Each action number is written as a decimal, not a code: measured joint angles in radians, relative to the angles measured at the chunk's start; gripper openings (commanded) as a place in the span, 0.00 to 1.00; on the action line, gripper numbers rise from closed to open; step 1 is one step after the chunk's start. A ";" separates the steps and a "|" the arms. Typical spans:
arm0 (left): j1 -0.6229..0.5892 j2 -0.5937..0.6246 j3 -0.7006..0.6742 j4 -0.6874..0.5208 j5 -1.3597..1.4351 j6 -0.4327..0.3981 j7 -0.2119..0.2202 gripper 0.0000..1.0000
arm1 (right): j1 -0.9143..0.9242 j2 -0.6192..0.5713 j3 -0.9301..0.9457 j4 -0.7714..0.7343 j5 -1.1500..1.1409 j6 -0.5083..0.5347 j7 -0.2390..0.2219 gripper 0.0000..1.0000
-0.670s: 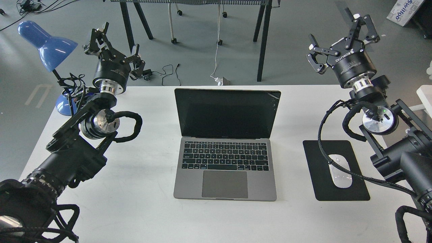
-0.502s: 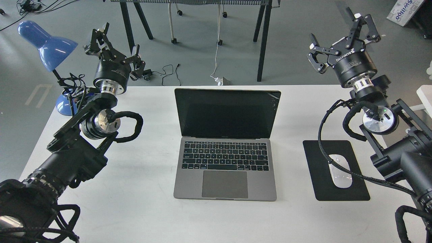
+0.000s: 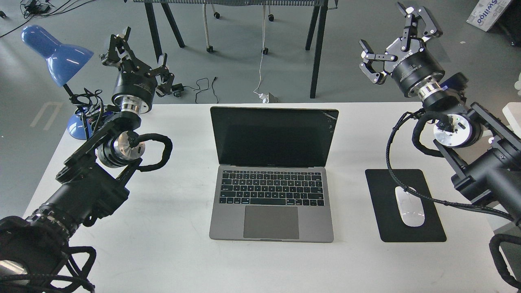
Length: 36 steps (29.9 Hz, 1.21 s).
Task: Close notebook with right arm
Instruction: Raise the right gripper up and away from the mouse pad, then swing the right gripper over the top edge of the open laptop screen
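Observation:
The space-grey notebook (image 3: 271,195) stands open in the middle of the white table (image 3: 175,252), its black screen upright and cracked at the top right corner. My right gripper (image 3: 392,34) is open and empty, raised beyond the table's far right edge, well to the right of the screen and apart from it. My left gripper (image 3: 136,53) is open and empty, held high at the far left near the blue lamp.
A black mouse pad (image 3: 407,205) with a white mouse (image 3: 409,205) lies right of the notebook, under my right arm. A blue desk lamp (image 3: 55,53) stands at the far left corner. Table legs and cables are on the floor behind.

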<state>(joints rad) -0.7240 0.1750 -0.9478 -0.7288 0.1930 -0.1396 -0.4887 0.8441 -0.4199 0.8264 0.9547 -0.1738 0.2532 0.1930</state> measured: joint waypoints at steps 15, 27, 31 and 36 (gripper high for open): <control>0.000 0.000 0.000 0.000 -0.001 0.000 0.000 1.00 | 0.284 0.003 -0.407 -0.107 -0.436 -0.100 -0.014 1.00; 0.000 0.000 0.000 0.000 -0.001 0.000 0.000 1.00 | 0.307 0.087 -0.570 -0.163 -0.558 -0.083 -0.040 1.00; 0.000 0.000 0.000 0.000 -0.001 0.000 0.000 1.00 | 0.308 0.090 -0.576 -0.160 -0.557 -0.044 -0.040 1.00; 0.000 0.000 0.000 0.000 -0.001 0.000 0.000 1.00 | 0.304 0.090 -0.581 -0.158 -0.556 -0.003 -0.040 1.00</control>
<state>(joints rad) -0.7241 0.1749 -0.9479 -0.7285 0.1917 -0.1397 -0.4887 1.1478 -0.3300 0.2459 0.7963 -0.7303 0.2500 0.1533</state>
